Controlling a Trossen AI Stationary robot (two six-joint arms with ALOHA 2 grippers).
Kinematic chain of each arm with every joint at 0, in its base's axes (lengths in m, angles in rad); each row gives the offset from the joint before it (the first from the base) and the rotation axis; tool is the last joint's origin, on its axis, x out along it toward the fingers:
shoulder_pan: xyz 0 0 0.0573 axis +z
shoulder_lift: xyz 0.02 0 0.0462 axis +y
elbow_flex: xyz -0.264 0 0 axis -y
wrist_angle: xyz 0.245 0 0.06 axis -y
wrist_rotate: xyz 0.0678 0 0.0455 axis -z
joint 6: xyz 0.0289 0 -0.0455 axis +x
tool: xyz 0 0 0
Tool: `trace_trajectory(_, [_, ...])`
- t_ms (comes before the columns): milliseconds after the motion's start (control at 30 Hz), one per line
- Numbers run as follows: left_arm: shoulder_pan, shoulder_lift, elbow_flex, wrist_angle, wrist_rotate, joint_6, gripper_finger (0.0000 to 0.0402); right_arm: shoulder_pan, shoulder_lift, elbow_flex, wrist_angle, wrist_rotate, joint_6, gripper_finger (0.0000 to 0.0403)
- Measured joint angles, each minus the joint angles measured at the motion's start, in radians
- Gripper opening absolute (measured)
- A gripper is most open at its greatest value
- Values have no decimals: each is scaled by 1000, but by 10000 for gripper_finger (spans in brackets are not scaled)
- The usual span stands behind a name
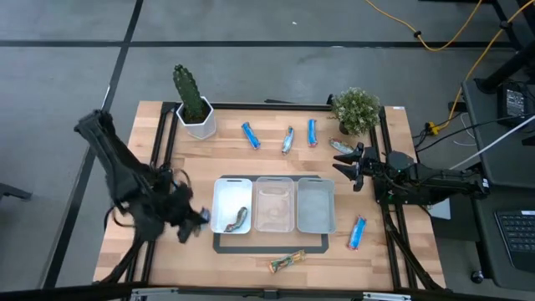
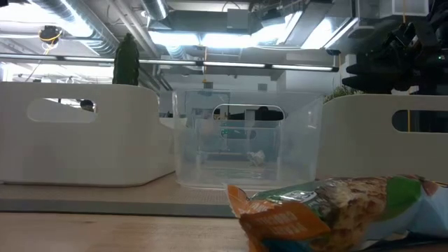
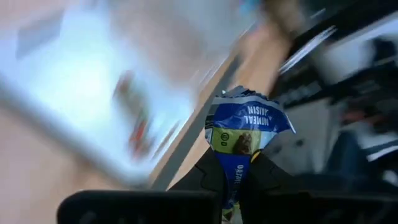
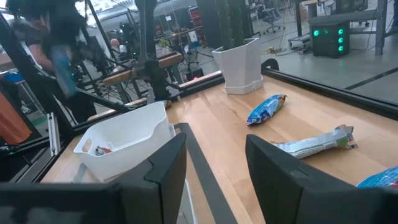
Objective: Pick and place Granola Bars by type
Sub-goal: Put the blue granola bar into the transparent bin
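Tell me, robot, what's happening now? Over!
Left tool shut on blue bar, beside left tray. Right tool open, waiting by small plant. Nothing blocking trays.

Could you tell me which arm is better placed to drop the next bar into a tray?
The left: its gripper grips a blue-wrapped granola bar beside the white rectangular trays. The right gripper is open and empty.
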Motion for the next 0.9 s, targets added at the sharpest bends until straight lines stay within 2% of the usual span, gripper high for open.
trace_trajectory(100, [0,-29,123,6,-108,271,9,0,0,0,0,0,0,168])
trace_trajectory(200, [9,-21,241,7,-118,555,9,0,0,0,0,0,0,168])
trace_trajectory(267, [31,-7,301,4,-105,686,9,0,0,0,0,0,0,168])
trace_trajectory(367, [79,4,360,4,-114,806,9,0,0,0,0,0,0,168])
trace_trajectory(533, [217,7,389,31,-125,897,9,0,0,0,0,0,0,168])
trace_trajectory(600, [313,19,389,85,-37,973,9,0,0,0,0,0,0,168])
trace_trajectory(733, [547,86,389,229,237,1127,9,0,0,0,0,0,0,168])
trace_trajectory(833, [692,148,389,351,415,1151,9,0,0,0,0,-1,0,168])
trace_trajectory(900, [764,188,404,376,502,1131,9,0,0,0,0,-1,0,168])
